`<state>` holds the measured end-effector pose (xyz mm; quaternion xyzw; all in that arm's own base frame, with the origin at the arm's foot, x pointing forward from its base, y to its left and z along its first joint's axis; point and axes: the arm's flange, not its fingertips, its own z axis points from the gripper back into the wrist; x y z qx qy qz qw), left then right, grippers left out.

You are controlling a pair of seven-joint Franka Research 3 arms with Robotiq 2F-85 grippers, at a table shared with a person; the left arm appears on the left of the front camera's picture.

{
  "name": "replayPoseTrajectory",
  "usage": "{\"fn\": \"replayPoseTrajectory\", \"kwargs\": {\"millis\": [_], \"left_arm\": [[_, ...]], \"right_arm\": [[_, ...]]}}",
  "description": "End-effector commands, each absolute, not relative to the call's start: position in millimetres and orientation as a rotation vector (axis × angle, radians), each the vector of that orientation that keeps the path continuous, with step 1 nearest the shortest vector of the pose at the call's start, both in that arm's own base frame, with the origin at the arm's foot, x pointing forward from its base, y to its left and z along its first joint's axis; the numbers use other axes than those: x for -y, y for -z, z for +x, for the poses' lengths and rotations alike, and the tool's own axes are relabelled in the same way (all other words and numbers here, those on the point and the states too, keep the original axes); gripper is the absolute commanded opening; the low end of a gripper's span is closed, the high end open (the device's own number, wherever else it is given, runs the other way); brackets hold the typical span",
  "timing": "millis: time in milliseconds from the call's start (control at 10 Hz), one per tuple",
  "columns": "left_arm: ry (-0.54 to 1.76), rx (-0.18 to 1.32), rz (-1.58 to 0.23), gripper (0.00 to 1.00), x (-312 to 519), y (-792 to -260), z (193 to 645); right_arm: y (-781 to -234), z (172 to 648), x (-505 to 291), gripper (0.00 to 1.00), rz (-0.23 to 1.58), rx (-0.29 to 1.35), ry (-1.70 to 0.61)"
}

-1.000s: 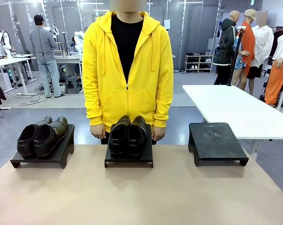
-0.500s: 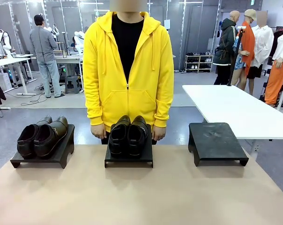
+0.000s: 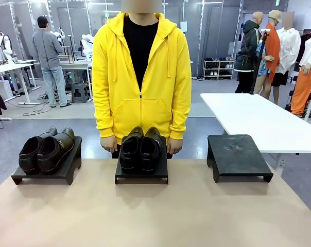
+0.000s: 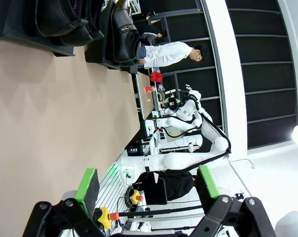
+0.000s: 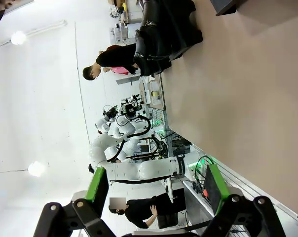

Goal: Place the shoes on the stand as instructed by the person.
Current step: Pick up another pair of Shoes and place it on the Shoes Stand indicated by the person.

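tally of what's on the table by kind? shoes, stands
Black shoes: 4, as the left pair and the middle pair
Black stands: 3, namely the left stand, the middle stand and the bare right stand
Total: 7

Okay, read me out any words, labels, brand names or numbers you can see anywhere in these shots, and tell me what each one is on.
No text can be read in any view.
The two pairs of shoes and the three black stands show no legible brand or label.
The person's yellow hoodie is plain.
A small sheet on the far wall is too small to read.
Both grippers carry no visible marking.
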<state>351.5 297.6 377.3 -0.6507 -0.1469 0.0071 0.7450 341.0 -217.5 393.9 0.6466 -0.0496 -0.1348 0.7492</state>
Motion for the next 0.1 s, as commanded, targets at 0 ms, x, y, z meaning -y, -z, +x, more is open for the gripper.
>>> {"fn": "replayPoseTrajectory", "kwargs": {"millis": [0], "left_arm": [[-0.014,0.320,-1.419,1.00,-295.4,-379.8,348.8]], "right_arm": [[-397.6,338.8,217.1,1.00,1.396,0.105,0.292]]}}
